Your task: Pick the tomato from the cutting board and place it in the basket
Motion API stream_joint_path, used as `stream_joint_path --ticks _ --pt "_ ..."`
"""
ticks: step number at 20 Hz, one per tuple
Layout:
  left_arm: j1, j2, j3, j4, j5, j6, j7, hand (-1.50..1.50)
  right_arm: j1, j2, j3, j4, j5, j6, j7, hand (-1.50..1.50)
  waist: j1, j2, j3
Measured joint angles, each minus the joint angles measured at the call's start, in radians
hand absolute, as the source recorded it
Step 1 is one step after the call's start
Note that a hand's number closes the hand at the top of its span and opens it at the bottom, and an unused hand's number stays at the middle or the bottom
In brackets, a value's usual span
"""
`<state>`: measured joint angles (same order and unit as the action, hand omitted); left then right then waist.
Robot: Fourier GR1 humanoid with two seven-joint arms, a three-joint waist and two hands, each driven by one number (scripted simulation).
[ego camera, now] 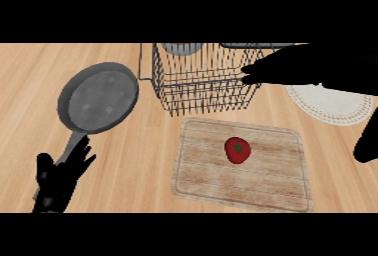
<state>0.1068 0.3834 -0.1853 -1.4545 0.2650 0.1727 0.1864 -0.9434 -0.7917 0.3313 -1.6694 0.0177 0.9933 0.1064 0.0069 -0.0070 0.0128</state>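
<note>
— Where did the tomato [237,150] sit?

— On the cutting board [221,187], a little above the board's middle, red against the pale wood. No hand touched it.

— And how did it lie?

— It looked oval, with its long axis running away from the robot, nearly parallel to the board's side edges and tipped only slightly. The dark green star of its stem end faced upward, toward the head view, and sat on the half of the fruit farther from the robot.

— What about the right hand [295,67]?

— It hung over the right rim of the wire basket [199,95], coming in from the view's right side. Its fingers stretched leftward, toward the basket's inside, uncurled, with nothing between them. It was well apart from the tomato.

— The basket itself?

— It stood just beyond the board's far edge, on the wooden counter [44,65]. I saw nothing lying in it. A grey round thing [181,48] showed behind its far wall, mostly cut off, so I could not tell what it was.

— And the left hand [59,180]?

— It rested low at the view's left, fingers up and spread, holding nothing. The handle of a grey frying pan [98,97] ran down toward it; whether they touched, I could not tell.

— Anything else?

— A pale plate [332,105] lay right of the basket, partly under the right hand's dark shape.
</note>
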Motion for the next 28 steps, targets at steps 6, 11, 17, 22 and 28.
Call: stream_joint_path --ticks 6,11,17,22,28 --pt "0.007 -0.009 0.003 -0.022 -0.012 -0.002 0.015 0.0 0.083 0.092 0.022 -0.025 0.077 -0.042 0.002 -1.5 0.001 0.0 -0.001" --pt "-0.005 -0.008 0.021 -0.004 -0.007 -0.027 0.026 0.0 0.168 0.15 0.062 -0.04 0.196 -0.104 -0.05 -1.5 0.001 0.002 0.0" --pt "0.0 -0.016 0.027 -0.021 -0.018 -0.033 0.034 0.0 0.203 0.195 0.131 0.009 0.36 -0.158 -0.111 -1.5 0.005 0.003 -0.002" --pt "-0.005 -0.03 0.039 0.009 -0.035 -0.038 0.008 0.0 0.256 0.219 0.172 0.051 0.471 -0.228 -0.183 -1.5 0.003 0.002 0.001" --pt "-0.008 -0.041 0.046 0.003 -0.053 -0.033 0.033 0.0 0.296 0.25 0.187 0.093 0.552 -0.275 -0.247 -1.5 0.001 0.0 0.002"
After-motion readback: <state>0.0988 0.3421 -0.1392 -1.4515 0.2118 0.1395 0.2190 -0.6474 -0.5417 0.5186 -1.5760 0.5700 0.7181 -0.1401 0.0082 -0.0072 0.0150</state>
